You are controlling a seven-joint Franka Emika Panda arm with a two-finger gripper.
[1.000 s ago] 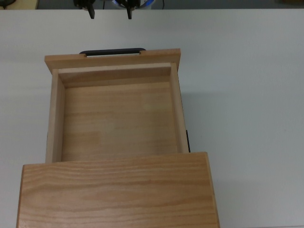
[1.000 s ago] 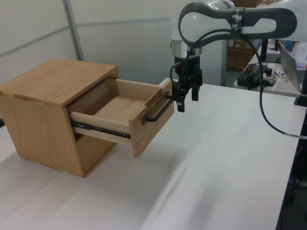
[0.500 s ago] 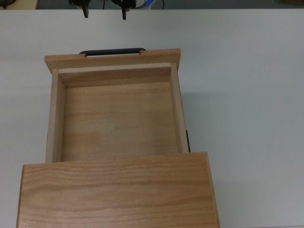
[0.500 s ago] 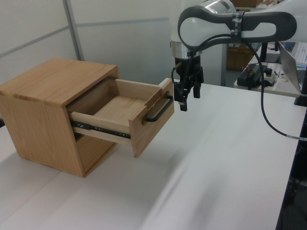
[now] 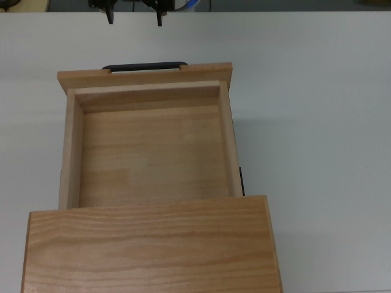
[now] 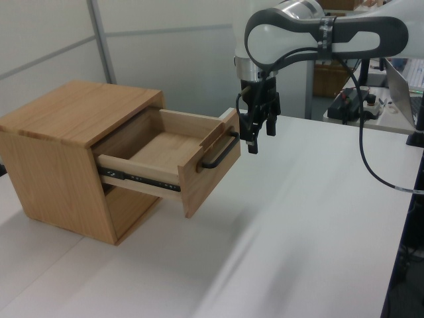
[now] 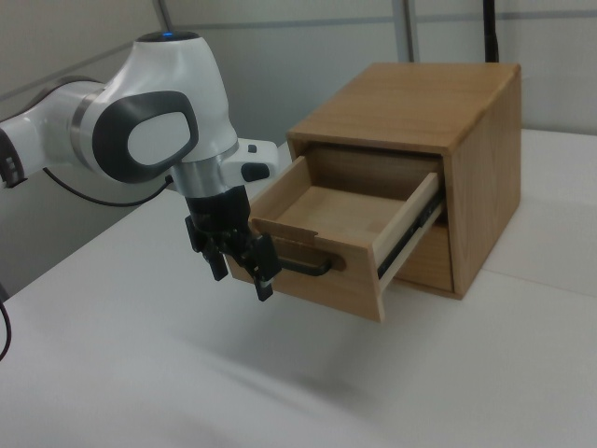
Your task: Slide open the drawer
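Drawer (image 6: 173,154): shallow tray-like box of light wood, pale and lightly grained, with plain side walls and a bare, empty floor. Its front panel (image 7: 322,280) is wider and deeper than the box behind it and overhangs on both sides. A thin black U-shaped bar handle (image 6: 220,154) is fixed across the outer face of the panel, standing a little proud of it. A black metal runner (image 7: 408,235) shows along the side wall in the side views.

Position: pulled well out of the cabinet (image 6: 63,142), most of the tray interior exposed. In the top view the front panel is at the far end, with the handle (image 5: 145,66) beyond it, and the tray's rear runs under the cabinet top (image 5: 153,247).

Cabinet: boxy, darker, strongly grained wood, standing on the white tabletop (image 6: 298,225), towards the left view's left and the right view's right.

Gripper (image 6: 258,136): black, two fingers pointing down, carried on a white and grey arm (image 6: 318,33). It hangs just beyond the front panel, near the handle but apart from it, above the tabletop. Jaws parted, with nothing between them; in the top view the two fingertips (image 5: 110,16) show as separate dark points at the far edge.
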